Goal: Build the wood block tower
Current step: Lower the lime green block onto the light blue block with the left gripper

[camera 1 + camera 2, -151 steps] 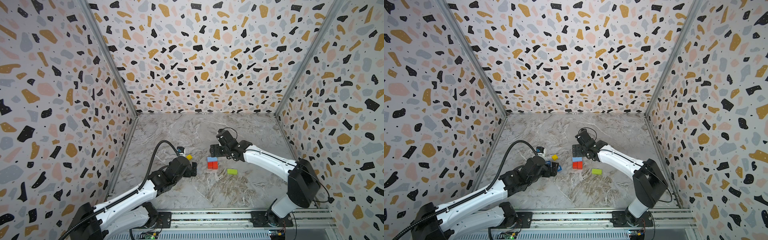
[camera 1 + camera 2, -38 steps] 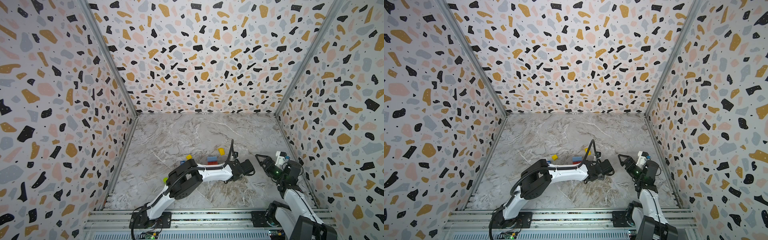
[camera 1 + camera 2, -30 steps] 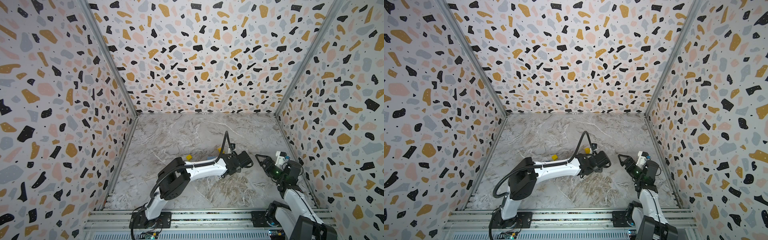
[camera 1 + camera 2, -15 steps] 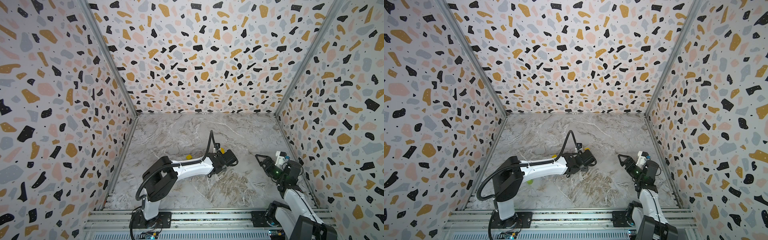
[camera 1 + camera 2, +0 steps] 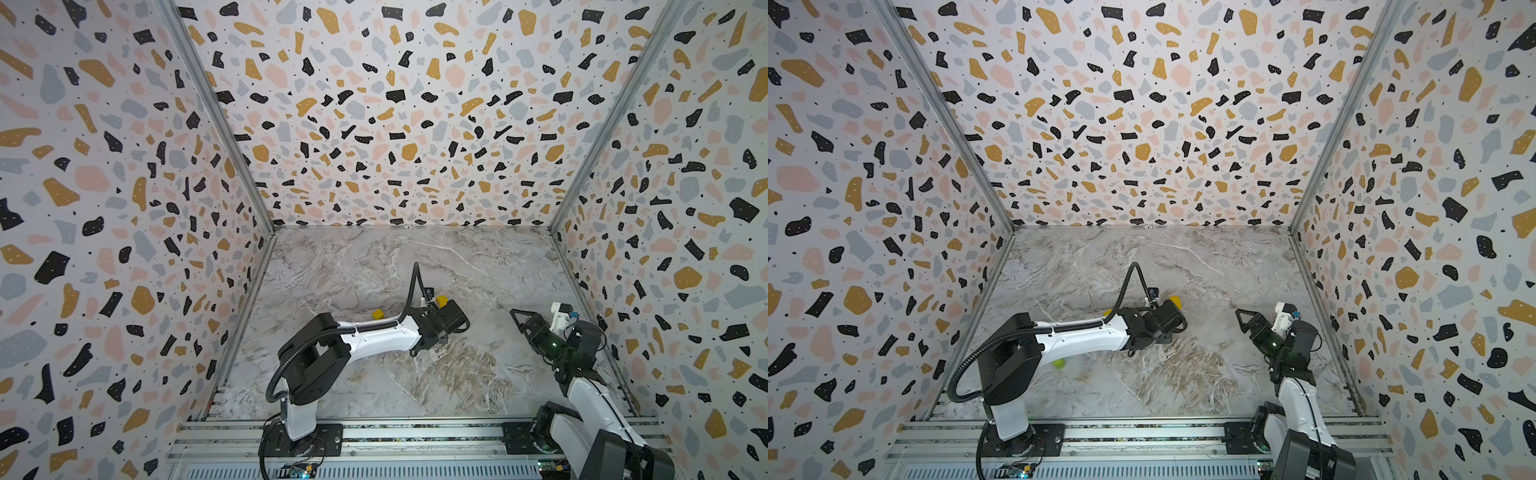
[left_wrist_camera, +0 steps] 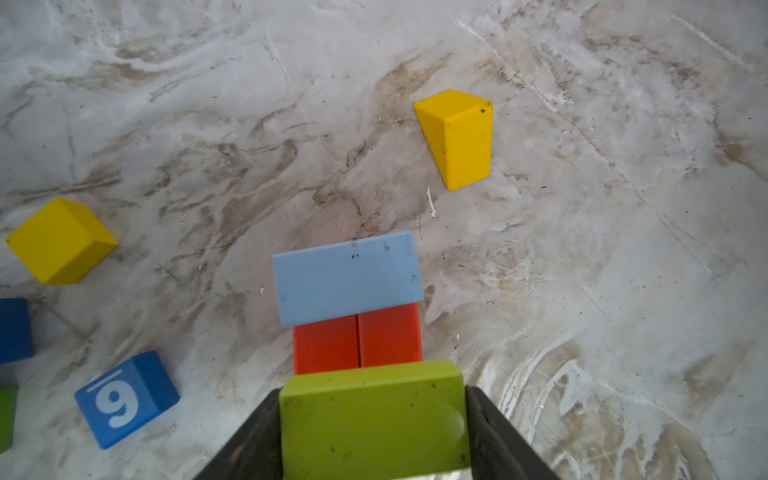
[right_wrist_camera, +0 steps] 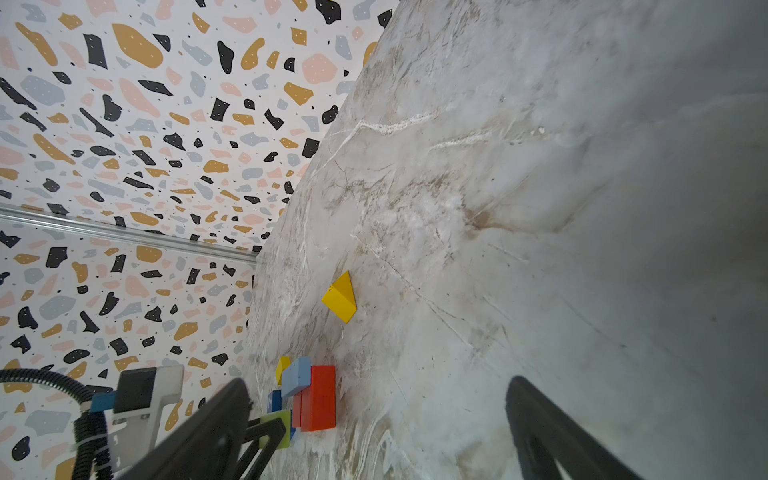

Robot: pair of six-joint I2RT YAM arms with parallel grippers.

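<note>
Nearest the front rail, a lime cylinder (image 5: 1060, 363) lies loose on the tabletop (image 5: 415, 386) under the L arm, unused. R pincer (image 5: 525, 323) hangs off to the R side, spread wide w/ nothing btwn its fingers and well apart from the stack. It is prob. parked there to give the L arm room.

L pincer (image 6: 372, 395) is clenched on the lime slab (image 6: 374, 428), one finger on each short end, broad face up and level. The slab's long axis therefore runs finger to finger, parallel to the light blue slab (image 6: 349, 278) ahead. The end grip prob. keeps the fingers clear of the blue slab's edge when lime goes down beside it. In the R wrist view lime sits a bit above blue's level, so it is judged hovering, not yet set.

The wood block tower stands mid tabletop, just beyond the pincer. Its base is two red bricks (image 6: 357, 340) side by side and touching, long axes pointing away from the L wrist cam. The light blue slab lies crosswise over their far half, bridging both. The near half is bare, likely lime's spot, also crosswise to tie the pair.

Off to one side are a blue "9" cube (image 6: 126, 399) and a yellow cube (image 6: 62, 241). Farthest is a second yellow block (image 6: 455, 139), apart from the stack.
</note>
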